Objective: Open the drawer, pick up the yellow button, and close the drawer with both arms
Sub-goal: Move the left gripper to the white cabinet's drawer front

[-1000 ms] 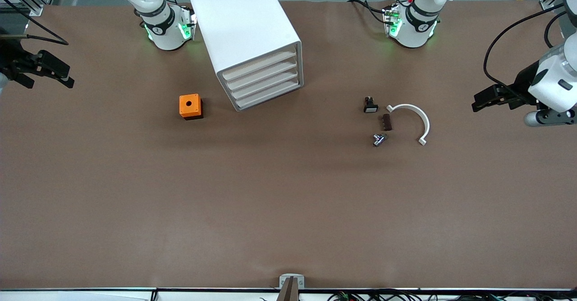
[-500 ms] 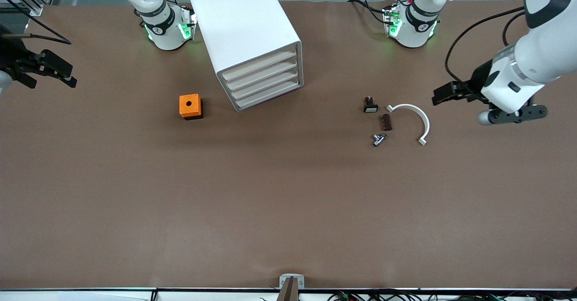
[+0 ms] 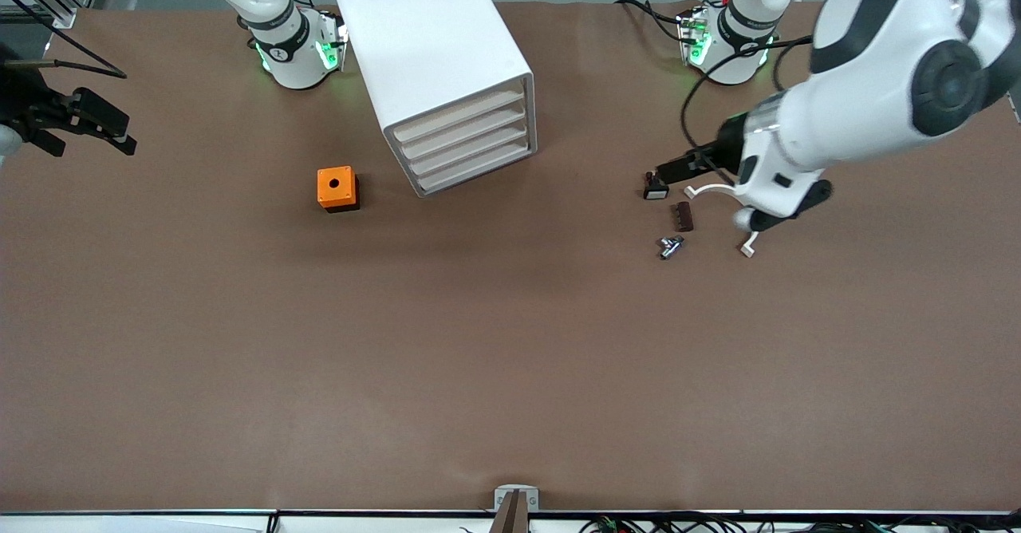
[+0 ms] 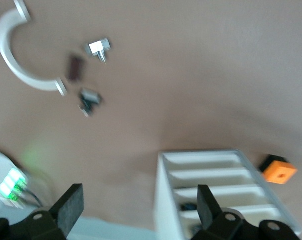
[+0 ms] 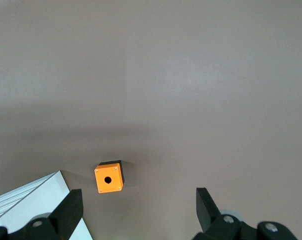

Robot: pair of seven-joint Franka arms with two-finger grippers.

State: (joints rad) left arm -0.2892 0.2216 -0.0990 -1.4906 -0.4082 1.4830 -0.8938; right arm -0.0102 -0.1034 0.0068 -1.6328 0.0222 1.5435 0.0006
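The white cabinet (image 3: 435, 50) stands between the two arm bases, and its four drawers are all shut. The drawer (image 3: 459, 117) is the uppermost one. The cabinet also shows in the left wrist view (image 4: 218, 192), where something dark sits in one drawer slot; I cannot tell what it is. The button is hidden. My left gripper (image 3: 664, 172) is open and empty, up in the air over the small loose parts; it shows open in its wrist view (image 4: 139, 207). My right gripper (image 3: 120, 135) waits open and empty at the right arm's end of the table, open in its wrist view (image 5: 138, 210).
An orange box with a hole (image 3: 337, 188) sits beside the cabinet, toward the right arm's end. Under the left gripper lie a black part with a white face (image 3: 656, 191), a brown part (image 3: 683, 216), a metal part (image 3: 670, 246) and a white curved bracket (image 3: 706, 191).
My left arm has swung in from its end of the table, to over the small parts and toward the cabinet. The right arm has barely moved.
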